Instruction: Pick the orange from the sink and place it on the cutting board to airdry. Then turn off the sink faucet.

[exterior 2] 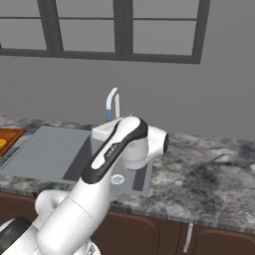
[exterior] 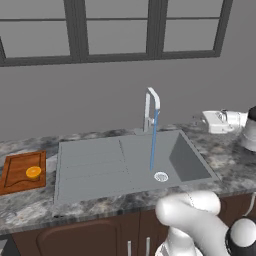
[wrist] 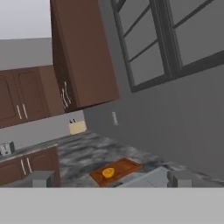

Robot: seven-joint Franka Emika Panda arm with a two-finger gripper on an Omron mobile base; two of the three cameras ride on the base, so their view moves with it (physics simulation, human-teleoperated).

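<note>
The orange lies cut face up on the reddish-brown cutting board, on the counter left of the sink. The hand view shows the same orange and cutting board far off. Water runs in a blue stream from the sink faucet down beside the round drain. My gripper hovers above the counter right of the faucet and points left. Its fingertips stand wide apart in the hand view, so it is open and holds nothing. My arm's elbow hides part of the sink below the faucet.
A marbled counter surrounds the sink, with dark windows above the wall behind it. Brown upper cabinets and a small pale block stand at the counter's far left end. My white arm rises over the basin's front.
</note>
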